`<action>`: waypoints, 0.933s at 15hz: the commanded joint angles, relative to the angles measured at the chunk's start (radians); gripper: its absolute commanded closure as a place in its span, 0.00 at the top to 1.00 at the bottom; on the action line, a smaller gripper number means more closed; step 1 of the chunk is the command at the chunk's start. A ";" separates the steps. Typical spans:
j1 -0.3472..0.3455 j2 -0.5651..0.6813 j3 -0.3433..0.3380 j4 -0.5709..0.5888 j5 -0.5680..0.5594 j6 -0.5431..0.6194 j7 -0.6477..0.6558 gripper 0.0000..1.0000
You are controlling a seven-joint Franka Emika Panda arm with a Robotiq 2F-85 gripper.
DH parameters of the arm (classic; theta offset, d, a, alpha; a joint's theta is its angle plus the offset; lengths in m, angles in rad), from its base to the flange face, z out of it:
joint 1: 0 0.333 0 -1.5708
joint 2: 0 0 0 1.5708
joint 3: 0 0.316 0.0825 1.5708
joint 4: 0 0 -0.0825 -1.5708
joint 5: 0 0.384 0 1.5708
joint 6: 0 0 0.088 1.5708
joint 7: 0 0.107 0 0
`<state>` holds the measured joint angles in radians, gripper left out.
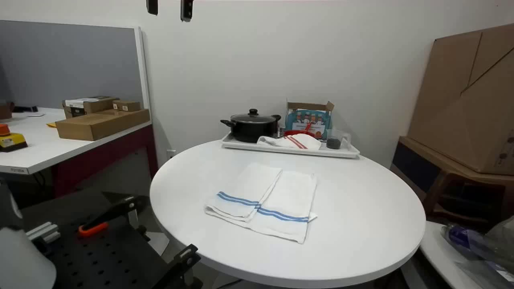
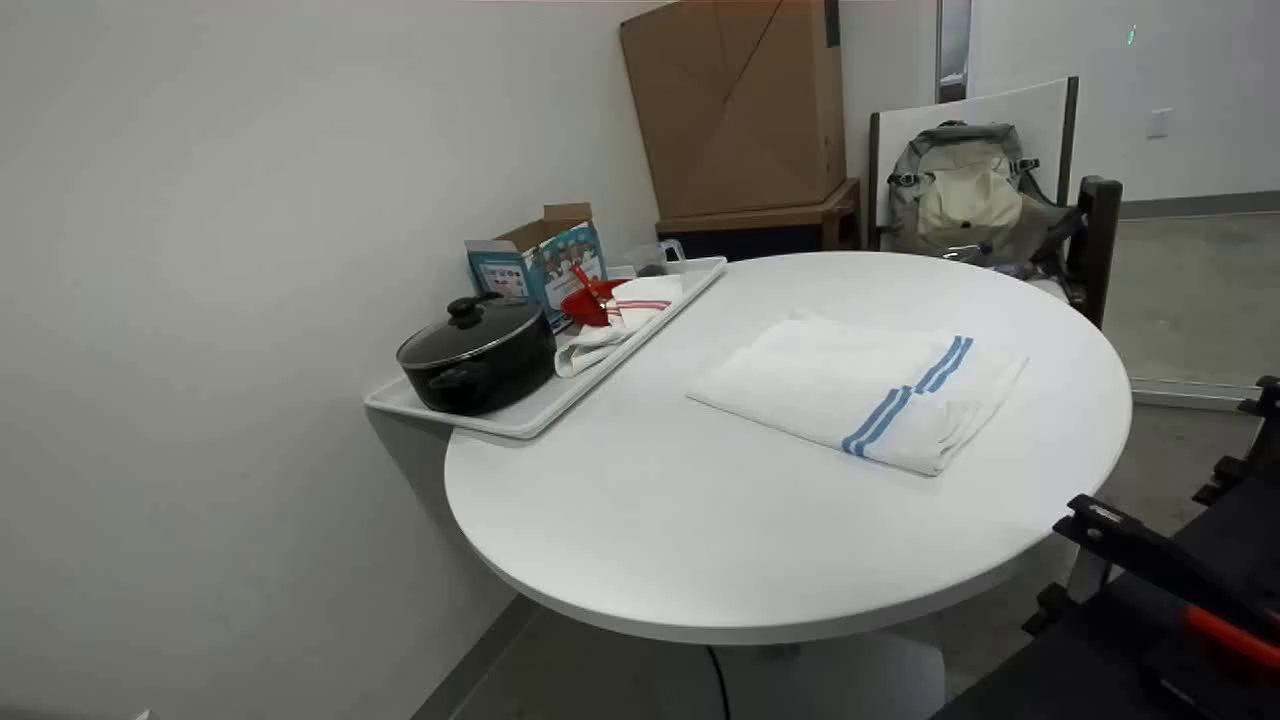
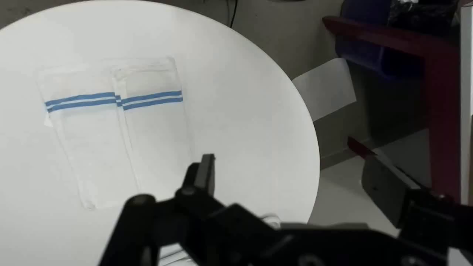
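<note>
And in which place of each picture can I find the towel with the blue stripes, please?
In an exterior view: the towel lies just below the centre.
In an exterior view: the towel lies right of the centre.
Wrist view: the towel lies left of the centre.
Shared landmark: the round white table under it.

The room around me looks like a robotics lab: a white robot base [image 1: 26, 261] stands on a black perforated plate [image 1: 104, 257] with clamps [image 1: 114, 212], beside a round white counter [image 1: 361, 224]. Cardboard boxes [image 1: 100, 125] and a yellow box [image 1: 13, 140] with a red button [image 1: 4, 129] sit near a grey partition [image 1: 72, 66]. A lidded black pot [image 1: 253, 127] adds a kitchen touch.
</note>
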<state>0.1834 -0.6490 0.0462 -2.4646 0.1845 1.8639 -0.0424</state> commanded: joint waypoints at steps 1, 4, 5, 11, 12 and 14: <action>-0.015 0.000 0.012 0.003 0.008 -0.004 -0.007 1.00; -0.043 0.013 0.019 0.011 -0.037 0.016 0.006 1.00; -0.056 0.024 0.015 0.017 -0.050 0.018 0.005 1.00; -0.146 0.088 -0.047 0.018 -0.100 0.173 -0.013 1.00; -0.157 0.105 -0.062 0.019 -0.100 0.204 -0.019 1.00; -0.176 0.148 -0.089 0.025 -0.098 0.264 -0.031 1.00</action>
<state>0.0293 -0.5669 -0.0099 -2.4620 0.0939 2.0566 -0.0458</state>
